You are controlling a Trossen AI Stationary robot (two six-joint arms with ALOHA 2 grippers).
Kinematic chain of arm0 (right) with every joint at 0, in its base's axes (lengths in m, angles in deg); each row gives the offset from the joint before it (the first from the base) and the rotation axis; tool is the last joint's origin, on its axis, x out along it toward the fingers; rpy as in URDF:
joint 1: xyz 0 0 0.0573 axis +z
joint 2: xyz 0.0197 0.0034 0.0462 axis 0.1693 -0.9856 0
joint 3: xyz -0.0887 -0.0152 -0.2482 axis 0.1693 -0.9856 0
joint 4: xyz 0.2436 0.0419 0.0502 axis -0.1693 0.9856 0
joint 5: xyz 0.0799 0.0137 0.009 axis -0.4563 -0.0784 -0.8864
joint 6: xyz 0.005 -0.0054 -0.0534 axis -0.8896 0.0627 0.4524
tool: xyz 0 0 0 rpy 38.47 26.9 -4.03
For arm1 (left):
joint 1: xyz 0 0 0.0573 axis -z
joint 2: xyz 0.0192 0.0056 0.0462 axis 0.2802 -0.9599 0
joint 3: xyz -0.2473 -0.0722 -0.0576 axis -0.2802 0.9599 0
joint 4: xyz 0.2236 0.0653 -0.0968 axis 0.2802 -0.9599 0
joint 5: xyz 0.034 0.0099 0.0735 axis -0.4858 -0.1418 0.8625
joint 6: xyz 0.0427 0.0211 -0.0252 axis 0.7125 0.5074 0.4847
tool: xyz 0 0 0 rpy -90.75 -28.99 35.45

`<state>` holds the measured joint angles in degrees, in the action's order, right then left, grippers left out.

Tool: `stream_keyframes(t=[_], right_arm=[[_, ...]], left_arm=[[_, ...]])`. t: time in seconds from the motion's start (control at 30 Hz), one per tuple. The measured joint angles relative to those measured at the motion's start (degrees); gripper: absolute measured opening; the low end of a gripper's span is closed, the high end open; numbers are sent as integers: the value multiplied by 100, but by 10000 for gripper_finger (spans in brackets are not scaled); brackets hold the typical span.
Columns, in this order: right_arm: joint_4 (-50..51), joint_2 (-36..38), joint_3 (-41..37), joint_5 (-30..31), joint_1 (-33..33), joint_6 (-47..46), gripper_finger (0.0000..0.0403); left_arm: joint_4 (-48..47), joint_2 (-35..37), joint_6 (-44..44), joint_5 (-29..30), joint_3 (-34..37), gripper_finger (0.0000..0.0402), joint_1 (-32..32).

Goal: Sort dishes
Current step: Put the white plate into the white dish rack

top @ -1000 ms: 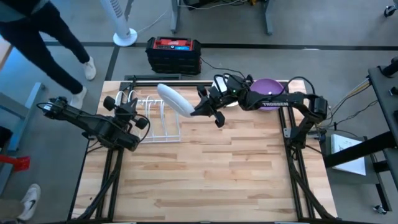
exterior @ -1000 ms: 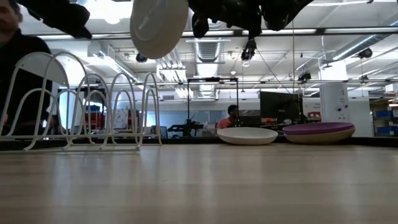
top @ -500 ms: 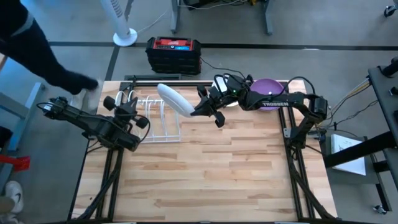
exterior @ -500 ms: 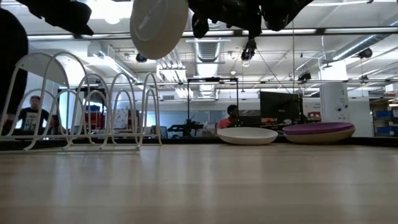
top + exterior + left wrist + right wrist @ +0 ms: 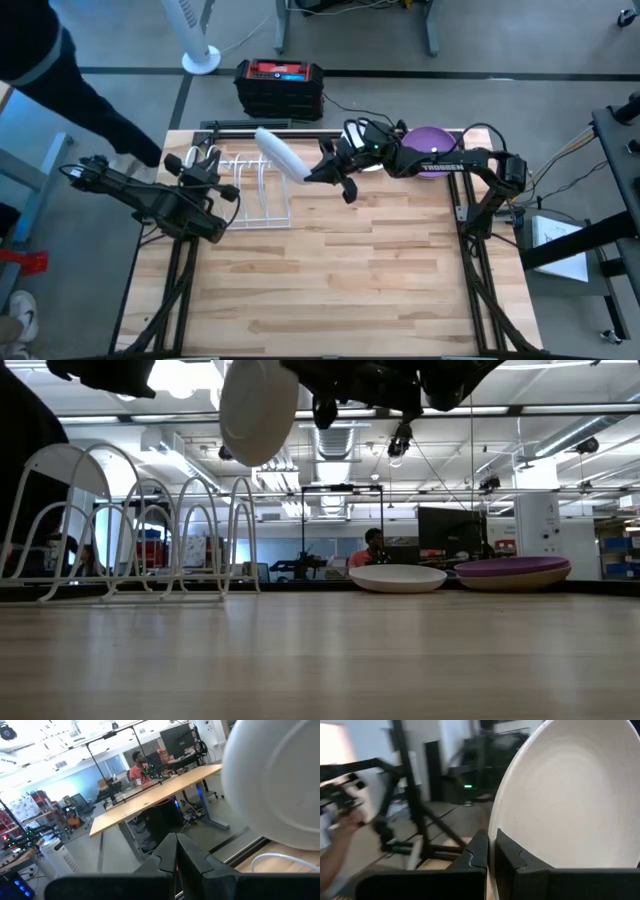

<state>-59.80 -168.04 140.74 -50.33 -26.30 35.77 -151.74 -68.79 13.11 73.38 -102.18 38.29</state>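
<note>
The right gripper (image 5: 318,176), pinching a white plate (image 5: 281,156) by its rim, holds it tilted above the white wire dish rack (image 5: 248,190), apparently mid-placement; next comes lowering it edge-first between two wires, while the left gripper (image 5: 208,176), fingers pressed together, waits beside the rack.

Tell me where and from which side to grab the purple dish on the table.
Pinch the rim of the purple shallow dish from above, one finger inside, one outside: it lies stacked on a tan dish, so likely only the rim offers an edge. Pick the side away from the white shallow bowl beside it. The right claw holds a round white plate.
</note>
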Motion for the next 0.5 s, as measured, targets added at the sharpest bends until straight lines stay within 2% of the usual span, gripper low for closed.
stream_keyframes(t=[0.17, 0.3, 0.5], right_arm=[[-37, -2, 0, 883, 5, -441, 0], [-65, -2, 24, 1842, 145, -856, 0], [-262, -2, 24, 2346, 450, -626, 0]], left_arm=[[19, 0, 0, -26, -31, 0, 0], [40, 0, 0, -59, -33, 0, 0], [42, 1, 0, -61, -33, 0, 0]])
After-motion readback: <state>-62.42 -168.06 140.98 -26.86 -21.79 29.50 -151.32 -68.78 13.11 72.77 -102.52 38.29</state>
